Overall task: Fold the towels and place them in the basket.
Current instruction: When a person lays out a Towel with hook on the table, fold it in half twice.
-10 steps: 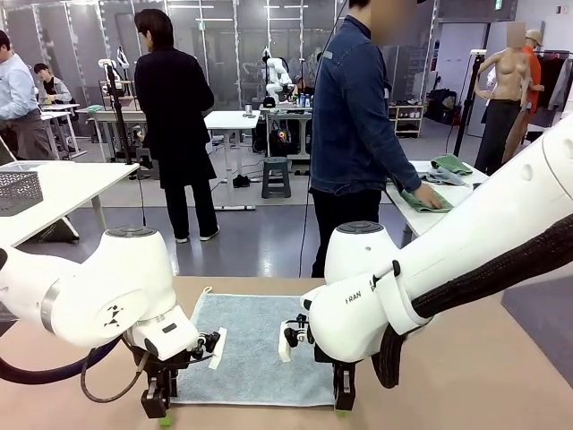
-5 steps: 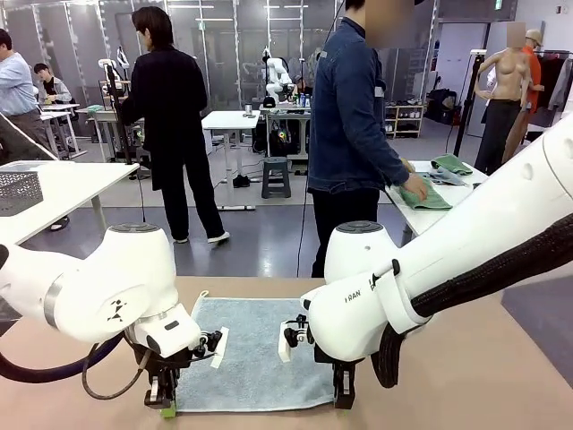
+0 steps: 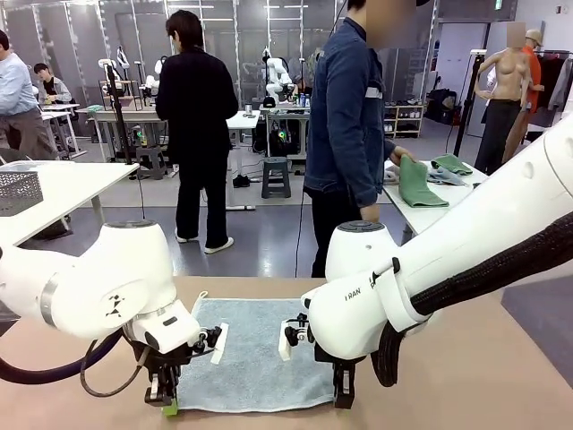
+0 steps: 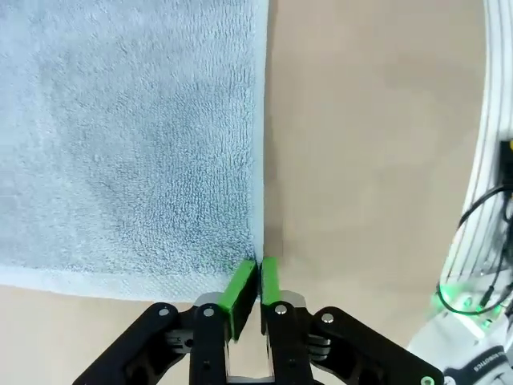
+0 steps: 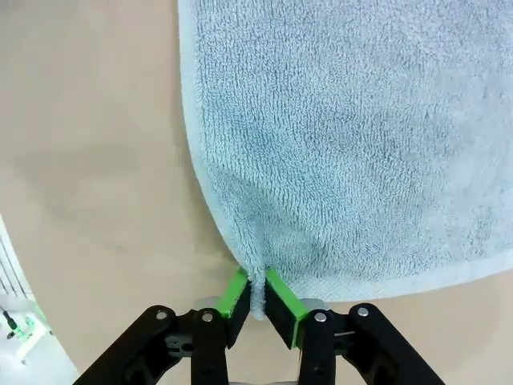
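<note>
A light blue-grey towel [image 3: 255, 354] lies flat on the tan table between my two arms. My left gripper [image 3: 164, 403] points down at its near left corner; in the left wrist view the gripper [image 4: 259, 273] has its green pads [image 4: 240, 285] pressed together on that corner of the towel [image 4: 128, 136]. At the near right corner stands my right gripper [image 3: 343, 400]. The right wrist view shows this gripper [image 5: 258, 293] shut on a puckered pinch of the towel [image 5: 353, 136]. The dark mesh basket [image 3: 18, 190] sits on a white table at the far left.
A person in a denim jacket [image 3: 349, 134] stands at the table's far side, turned to a side table and lifting a green cloth [image 3: 423, 184]. Bare tan tabletop [image 3: 483, 376] surrounds the towel. Other people stand farther back.
Both grippers have closed on the towel's near corners; the right corner now puckers between the pads. The person at the far side has lifted a green cloth from the side table.
</note>
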